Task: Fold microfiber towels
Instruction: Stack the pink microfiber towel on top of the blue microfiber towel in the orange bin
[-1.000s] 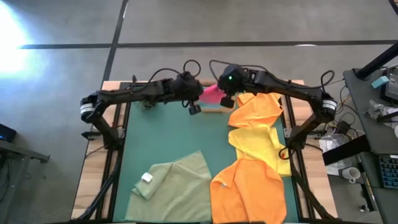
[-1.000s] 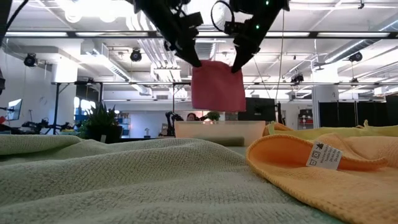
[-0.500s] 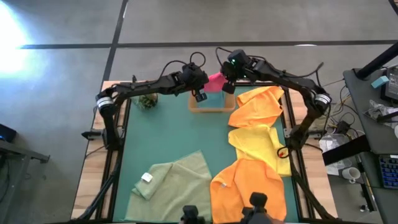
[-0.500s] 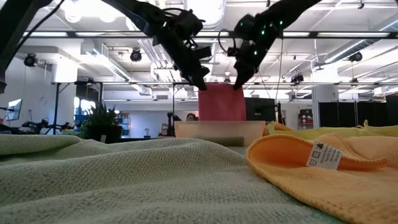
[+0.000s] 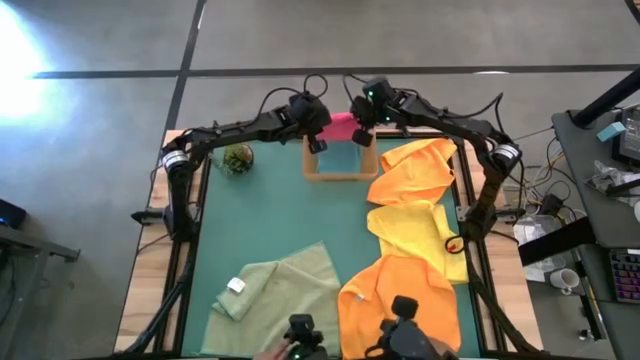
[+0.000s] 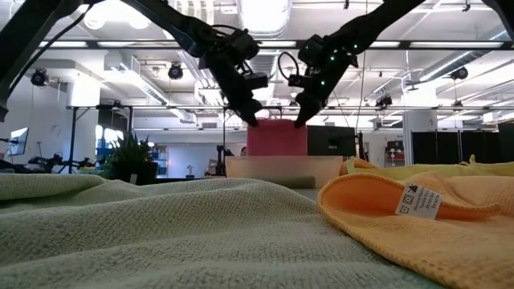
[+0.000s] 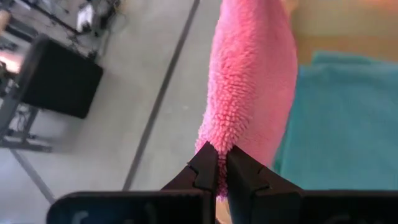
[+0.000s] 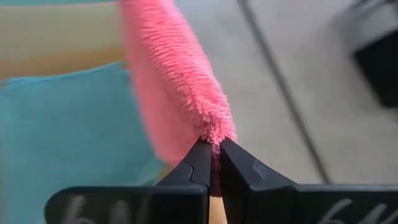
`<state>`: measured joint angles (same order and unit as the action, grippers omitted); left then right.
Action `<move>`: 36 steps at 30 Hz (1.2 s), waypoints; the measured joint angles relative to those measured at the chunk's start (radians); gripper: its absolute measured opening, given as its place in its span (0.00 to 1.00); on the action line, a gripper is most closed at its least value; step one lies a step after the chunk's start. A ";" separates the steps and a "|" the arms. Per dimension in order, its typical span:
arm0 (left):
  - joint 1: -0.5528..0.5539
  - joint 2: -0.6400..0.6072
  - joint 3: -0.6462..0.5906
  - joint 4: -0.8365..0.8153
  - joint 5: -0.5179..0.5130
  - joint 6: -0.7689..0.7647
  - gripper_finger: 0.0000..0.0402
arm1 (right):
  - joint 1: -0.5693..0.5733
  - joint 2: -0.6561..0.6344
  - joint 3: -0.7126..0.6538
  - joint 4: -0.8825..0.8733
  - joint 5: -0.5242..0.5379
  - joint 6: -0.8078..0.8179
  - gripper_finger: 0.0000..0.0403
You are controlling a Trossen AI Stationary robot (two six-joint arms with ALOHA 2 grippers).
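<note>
Both arms hold a hot pink towel (image 6: 276, 137) above the translucent plastic tray (image 5: 340, 176) at the worktop's far edge. The left gripper (image 7: 217, 178) and the right gripper (image 8: 211, 168) each have their jaws pinched tight on an upper corner, and the towel hangs between them over a teal towel (image 5: 339, 160) lying in the tray.

We see even indoor light, with a blown-out glare patch on the floor (image 5: 30, 45) at the high view's upper left and bright ceiling lights (image 6: 265, 12) flaring in the low view. In the low view the near sage towel (image 6: 144, 233) is soft-focus. Both wrist views blur their backgrounds; the pink towel (image 7: 252, 93) nap stays crisp, with soft shadows.
</note>
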<state>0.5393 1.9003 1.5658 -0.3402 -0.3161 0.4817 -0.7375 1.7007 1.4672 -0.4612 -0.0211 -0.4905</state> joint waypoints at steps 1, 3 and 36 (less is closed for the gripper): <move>-0.001 0.000 0.000 -0.016 0.001 -0.001 0.00 | 0.000 0.003 -0.010 -0.006 -0.036 -0.001 0.02; -0.004 0.000 -0.007 -0.031 0.006 -0.001 0.00 | 0.005 0.011 -0.036 -0.008 -0.083 -0.004 0.02; -0.110 -0.003 -0.010 -0.218 0.129 -0.161 0.41 | 0.120 0.009 -0.094 -0.202 -0.200 0.078 0.10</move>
<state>0.4298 1.8974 1.5555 -0.5587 -0.1867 0.3204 -0.6170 1.7096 1.3731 -0.6628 -0.2211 -0.4127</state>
